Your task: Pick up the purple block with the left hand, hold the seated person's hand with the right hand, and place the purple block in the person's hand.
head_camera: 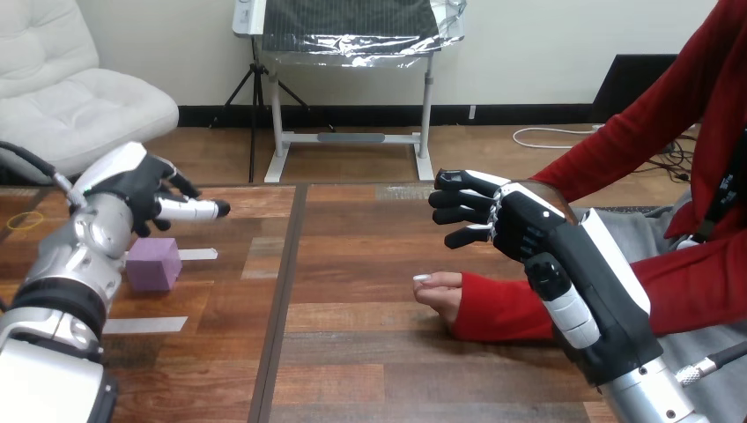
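Left hand [141, 189] hovers above the purple block [154, 263], fingers loosely spread, empty; right hand [520, 225] likewise unclasped, above the person's hand [438, 291] resting on the table [352, 352].

One head-mounted camera looks forward and down. The wooden table [370, 352] lies close, stretching toward 12 o'clock.

Left arm's silver forearm [75, 264] comes in from the lower left. Its black-and-white left hand [132, 189] is held up and loose, with one digit poking out to the right and nothing gripped. On the other side, the black right hand with white shells [520, 231] hovers with its fingers [458, 198] reaching left, slightly bent, and the thumb [564, 304] toward the camera.
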Robot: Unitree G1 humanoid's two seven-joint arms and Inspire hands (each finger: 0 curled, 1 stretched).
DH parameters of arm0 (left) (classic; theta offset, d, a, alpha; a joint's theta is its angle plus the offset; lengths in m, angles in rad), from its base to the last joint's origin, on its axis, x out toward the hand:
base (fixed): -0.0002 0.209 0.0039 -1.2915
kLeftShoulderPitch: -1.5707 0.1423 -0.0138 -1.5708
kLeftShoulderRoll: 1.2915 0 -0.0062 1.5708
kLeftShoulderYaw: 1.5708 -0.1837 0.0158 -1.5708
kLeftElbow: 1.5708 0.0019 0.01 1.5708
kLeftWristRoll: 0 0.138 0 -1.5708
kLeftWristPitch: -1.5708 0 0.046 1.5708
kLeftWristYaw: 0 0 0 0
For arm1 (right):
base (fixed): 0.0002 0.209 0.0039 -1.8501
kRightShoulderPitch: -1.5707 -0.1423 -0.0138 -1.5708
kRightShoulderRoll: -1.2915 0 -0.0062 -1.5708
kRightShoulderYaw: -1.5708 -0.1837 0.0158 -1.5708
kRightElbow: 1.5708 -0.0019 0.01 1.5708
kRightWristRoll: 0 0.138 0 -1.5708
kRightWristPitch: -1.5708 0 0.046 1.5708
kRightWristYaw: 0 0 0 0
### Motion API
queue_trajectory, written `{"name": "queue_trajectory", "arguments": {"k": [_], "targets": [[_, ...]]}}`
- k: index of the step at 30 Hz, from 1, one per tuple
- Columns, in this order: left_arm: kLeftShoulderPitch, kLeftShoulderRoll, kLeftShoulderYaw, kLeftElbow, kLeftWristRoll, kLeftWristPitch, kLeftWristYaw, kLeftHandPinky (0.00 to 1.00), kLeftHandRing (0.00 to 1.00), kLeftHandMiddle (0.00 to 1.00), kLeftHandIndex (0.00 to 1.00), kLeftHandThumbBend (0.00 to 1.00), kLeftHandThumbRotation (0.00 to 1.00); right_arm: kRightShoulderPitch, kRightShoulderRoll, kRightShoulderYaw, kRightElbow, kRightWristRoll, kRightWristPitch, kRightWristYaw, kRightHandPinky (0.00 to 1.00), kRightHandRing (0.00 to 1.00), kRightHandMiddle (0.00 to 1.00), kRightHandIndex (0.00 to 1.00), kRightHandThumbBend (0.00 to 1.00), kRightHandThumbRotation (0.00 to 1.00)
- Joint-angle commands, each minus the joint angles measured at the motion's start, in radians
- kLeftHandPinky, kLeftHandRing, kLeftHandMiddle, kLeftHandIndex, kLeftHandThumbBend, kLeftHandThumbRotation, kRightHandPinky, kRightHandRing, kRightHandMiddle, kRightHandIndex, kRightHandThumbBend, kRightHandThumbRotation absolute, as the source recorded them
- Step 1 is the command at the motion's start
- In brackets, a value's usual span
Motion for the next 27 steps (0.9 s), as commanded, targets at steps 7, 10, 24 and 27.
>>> {"name": "queue_trajectory", "arguments": {"k": [7, 10, 24, 27], "targets": [[-0.043, 0.045, 0.032, -0.076, -0.01, -0.064, 0.06, 0.49, 0.56, 0.62, 0.64, 0.64, 0.39, -0.047, -0.004, -0.017, -0.023, 0.002, 0.001, -0.008, 0.67, 0.76, 0.78, 0.8, 1.0, 1.0], [-0.04, 0.051, 0.031, -0.086, -0.002, -0.078, 0.074, 0.51, 0.59, 0.64, 0.65, 0.66, 0.38, -0.048, -0.005, -0.017, -0.022, 0.003, 0.002, -0.007, 0.67, 0.75, 0.78, 0.8, 1.0, 1.0], [-0.042, 0.078, -0.026, -0.12, 0.096, -0.087, 0.12, 0.73, 0.78, 0.81, 0.79, 0.74, 0.46, -0.051, -0.007, -0.019, -0.016, 0.001, 0.003, -0.007, 0.66, 0.75, 0.78, 0.8, 0.99, 1.0], [-0.042, 0.081, -0.031, -0.123, 0.109, -0.087, 0.122, 0.76, 0.81, 0.82, 0.81, 0.76, 0.45, -0.05, -0.006, -0.019, -0.017, 0.001, 0.004, -0.008, 0.66, 0.75, 0.78, 0.8, 0.99, 1.0]]}}
